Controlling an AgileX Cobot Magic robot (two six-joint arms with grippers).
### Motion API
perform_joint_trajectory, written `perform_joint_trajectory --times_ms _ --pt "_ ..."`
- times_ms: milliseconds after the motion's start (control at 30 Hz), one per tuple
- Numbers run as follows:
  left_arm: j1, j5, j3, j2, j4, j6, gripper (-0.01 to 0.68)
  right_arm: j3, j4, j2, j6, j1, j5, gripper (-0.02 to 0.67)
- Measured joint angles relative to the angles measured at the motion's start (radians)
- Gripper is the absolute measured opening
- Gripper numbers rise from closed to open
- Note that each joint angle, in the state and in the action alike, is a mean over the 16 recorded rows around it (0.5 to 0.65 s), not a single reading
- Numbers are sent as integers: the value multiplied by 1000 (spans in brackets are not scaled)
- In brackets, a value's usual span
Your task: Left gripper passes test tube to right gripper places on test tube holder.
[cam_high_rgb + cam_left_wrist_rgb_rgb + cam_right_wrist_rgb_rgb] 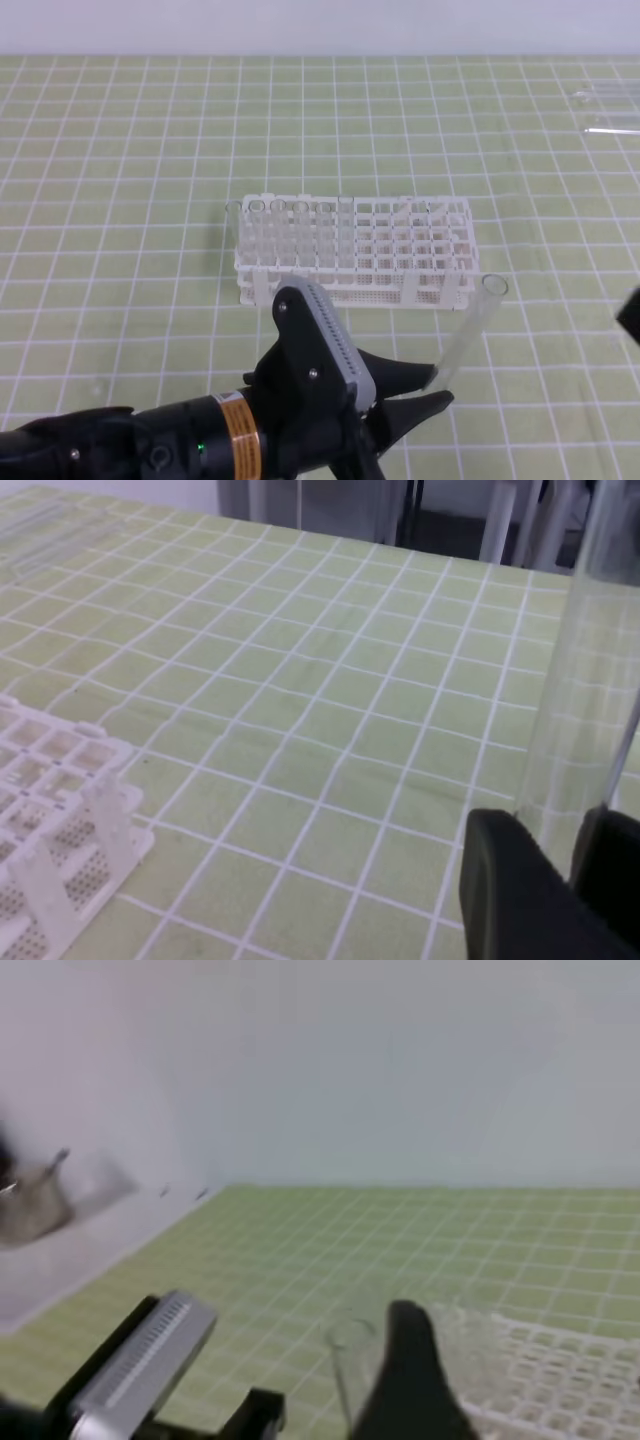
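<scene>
We've got the test tube (468,330) clamped near its lower end in the left gripper (432,388), tilted rim-up just in front of the test tube holder (352,250). Right gripper (410,1380): one finger visible beside the tube, can't tell whether it's open or closed.

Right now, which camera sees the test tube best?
The high view: the whole test tube shows, tilted, its lower end in the left gripper. The left wrist view shows only its wall; the right wrist view, a blurry rim.

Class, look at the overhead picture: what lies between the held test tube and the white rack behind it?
Only bare green gridded mat; in the exterior high view the test tube, pinched by the left gripper, stands apart from the test tube holder.
</scene>
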Motion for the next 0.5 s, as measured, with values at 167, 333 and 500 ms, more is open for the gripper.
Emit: perform_joint_trajectory --times_ms 167,333,500 --pt "0 -41 0 10 1 -12 114 -77 62 179 -219 0 156 446" --pt "0 -79 0 16 2 -33 115 -119 113 318 -397 0 285 488" --pt "0 -118 0 18 6 -62 120 -138 151 407 -517 0 369 494"
